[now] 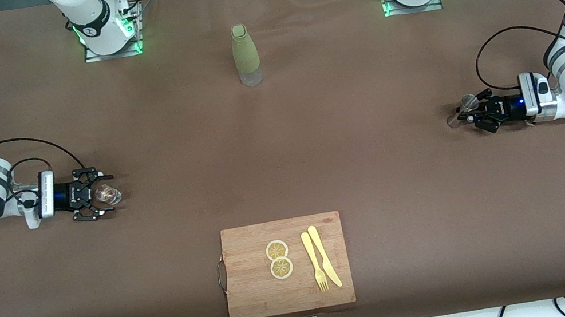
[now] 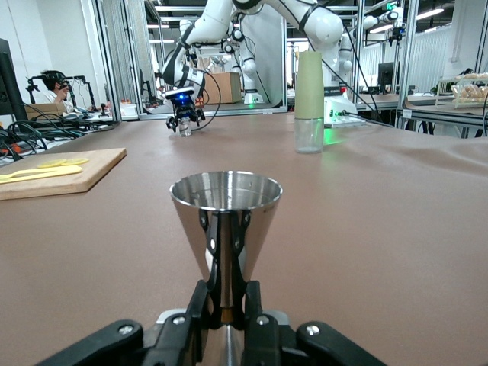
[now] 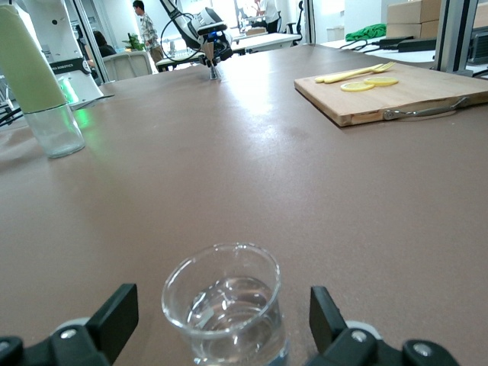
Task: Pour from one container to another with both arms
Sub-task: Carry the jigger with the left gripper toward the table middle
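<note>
At the right arm's end of the table I logged the right gripper (image 1: 96,198) low over the cloth, fingers spread wide on either side of a small glass (image 1: 108,195) standing upright between them, not touching it; the right wrist view showed clear liquid in the glass (image 3: 225,305). At the left arm's end I noted the left gripper (image 1: 475,113) clenched on the narrow waist of a steel jigger (image 1: 466,106), which stood on the table with its open cone up, as the left wrist view showed (image 2: 226,221). Midway between the two bases, I recorded a pale green bottle (image 1: 245,54) with a clear bottom, upright. Nearest the front camera lay a wooden board (image 1: 251,294) with a metal handle, carrying two lemon slices (image 1: 279,259) touching one another and, beside them, a yellow fork (image 1: 313,262) and knife (image 1: 324,255) side by side. All rested on the brown table (image 1: 410,188).
</note>
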